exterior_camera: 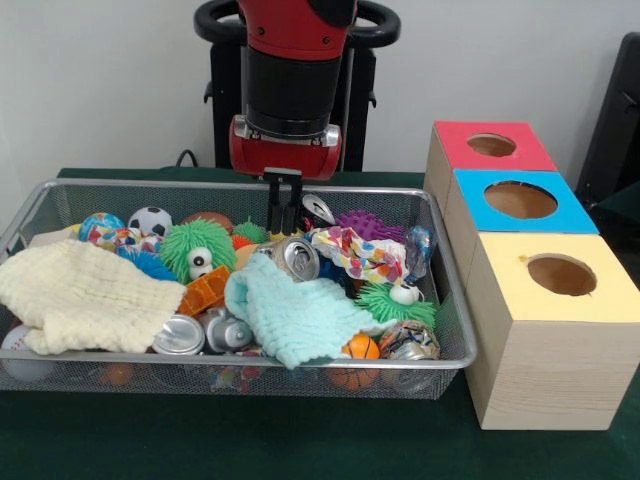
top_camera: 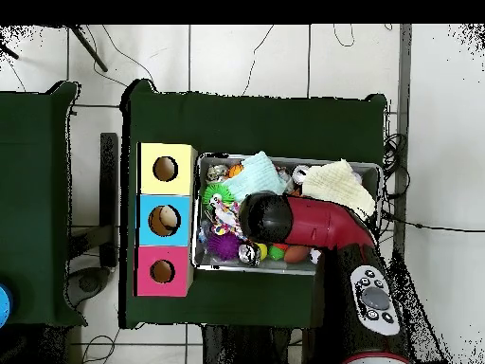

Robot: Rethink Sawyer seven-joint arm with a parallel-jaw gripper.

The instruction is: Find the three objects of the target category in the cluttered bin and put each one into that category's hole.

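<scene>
The wire mesh bin (exterior_camera: 452,300) is full of toys and cloths; it also shows in the overhead view (top_camera: 303,159). One silvery can (exterior_camera: 297,258) lies in the middle with its pull-tab top facing the camera. Two more cans (exterior_camera: 180,336) (exterior_camera: 228,331) lie side by side at the front rim. My gripper (exterior_camera: 284,232) is down in the bin's far middle, among the toys just behind the middle can, shut and empty. In the overhead view the arm (top_camera: 303,223) hides the gripper.
Three boxes with round holes stand beside the bin: red (exterior_camera: 492,145), blue (exterior_camera: 520,200), yellow (exterior_camera: 560,275). A cream cloth (exterior_camera: 80,295) and a mint cloth (exterior_camera: 290,315) cover part of the clutter. Fuzzy green toys (exterior_camera: 198,250), balls and a purple spiky toy (exterior_camera: 368,225) crowd the cans.
</scene>
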